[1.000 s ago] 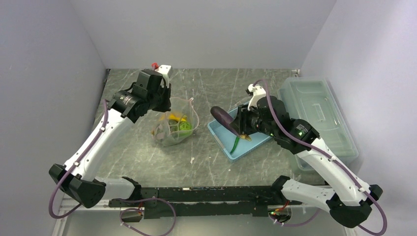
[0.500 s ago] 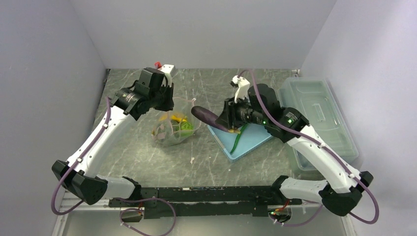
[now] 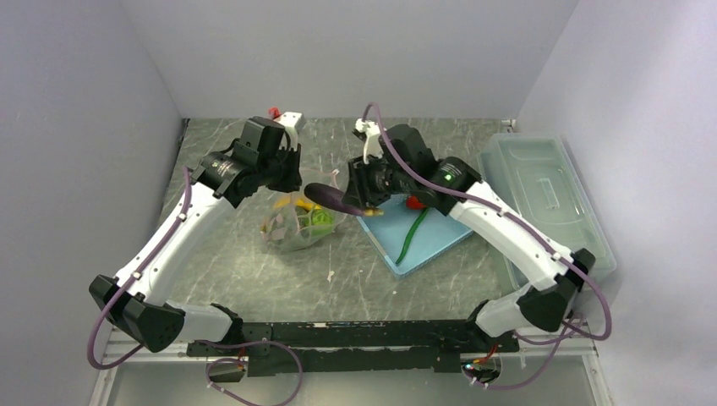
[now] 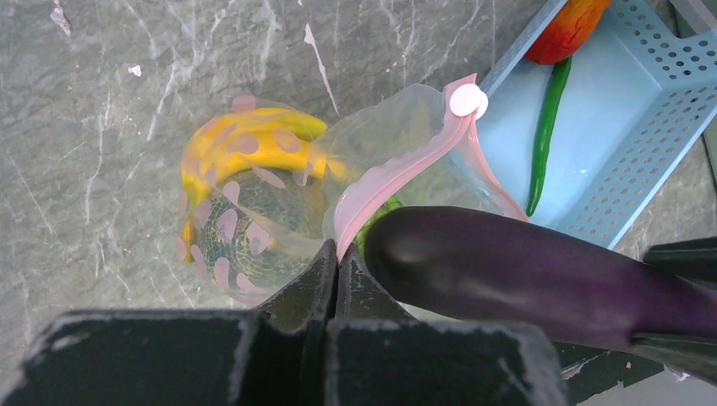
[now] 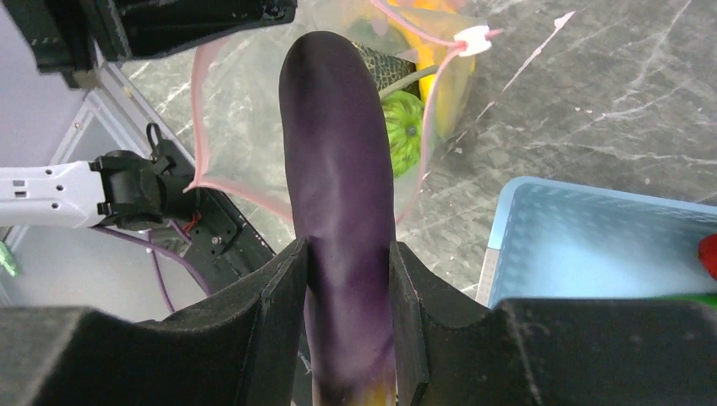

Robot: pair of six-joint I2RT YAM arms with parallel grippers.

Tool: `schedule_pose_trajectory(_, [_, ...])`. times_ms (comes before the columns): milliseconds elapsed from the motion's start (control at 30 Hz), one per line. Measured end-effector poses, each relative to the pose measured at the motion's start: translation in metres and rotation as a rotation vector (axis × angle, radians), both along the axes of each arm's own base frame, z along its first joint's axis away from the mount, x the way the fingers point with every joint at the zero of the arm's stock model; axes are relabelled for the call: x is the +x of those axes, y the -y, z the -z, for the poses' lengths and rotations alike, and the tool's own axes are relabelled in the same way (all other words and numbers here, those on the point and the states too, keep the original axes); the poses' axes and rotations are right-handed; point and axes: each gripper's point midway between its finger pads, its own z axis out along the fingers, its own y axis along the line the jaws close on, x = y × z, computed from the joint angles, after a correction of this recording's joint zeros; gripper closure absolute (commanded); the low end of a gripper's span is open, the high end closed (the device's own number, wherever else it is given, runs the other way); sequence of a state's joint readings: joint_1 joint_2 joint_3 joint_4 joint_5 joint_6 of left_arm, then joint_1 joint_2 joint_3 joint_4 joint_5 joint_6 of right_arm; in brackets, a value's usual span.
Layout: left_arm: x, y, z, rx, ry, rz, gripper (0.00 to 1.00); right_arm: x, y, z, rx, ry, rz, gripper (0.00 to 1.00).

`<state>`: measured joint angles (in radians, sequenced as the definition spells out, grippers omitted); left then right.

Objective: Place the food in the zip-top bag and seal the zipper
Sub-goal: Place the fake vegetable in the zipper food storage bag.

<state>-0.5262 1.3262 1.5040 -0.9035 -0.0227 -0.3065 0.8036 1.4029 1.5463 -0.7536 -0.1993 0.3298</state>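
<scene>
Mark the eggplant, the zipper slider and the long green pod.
Eggplant point(image 5: 338, 169): right wrist view, middle of its purple body.
Zipper slider point(image 4: 467, 100): left wrist view, its white round face.
Long green pod point(image 4: 546, 127): left wrist view, about mid-length.

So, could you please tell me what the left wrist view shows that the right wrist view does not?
Only the left wrist view shows the left gripper pinching the zipper, and the long green pod lying full length in the blue basket. Only the right wrist view shows a white arm link past the table edge. Both show the eggplant's tip at the zip-top bag's open mouth, with the banana bunch inside.
</scene>
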Motion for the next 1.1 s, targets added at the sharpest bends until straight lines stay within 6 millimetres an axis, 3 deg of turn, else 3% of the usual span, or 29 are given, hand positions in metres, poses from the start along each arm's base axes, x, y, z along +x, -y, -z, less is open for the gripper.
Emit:
schedule_pose_trajectory(400, [-0.009,0.014,-0.001,-0.010,-0.003,0.036,1.00,0.021,-0.038,0.021,-0.141,-0.029,0.018,1.00])
schedule_pose_trajectory(667, [-0.013,0.015,-0.006,-0.026,0.003,0.034,1.00,0.029,-0.055,0.059,-0.230,-0.066,0.042,1.00])
schedule_pose_trajectory(833, [-0.016,0.013,-0.008,-0.029,0.009,0.032,1.00,0.031,-0.057,0.071,-0.259,-0.074,0.063,0.85])
schedule_pose_trajectory(1100, [-0.017,0.011,-0.006,-0.025,0.006,0.027,1.00,0.035,-0.056,0.059,-0.241,-0.040,0.102,0.63])
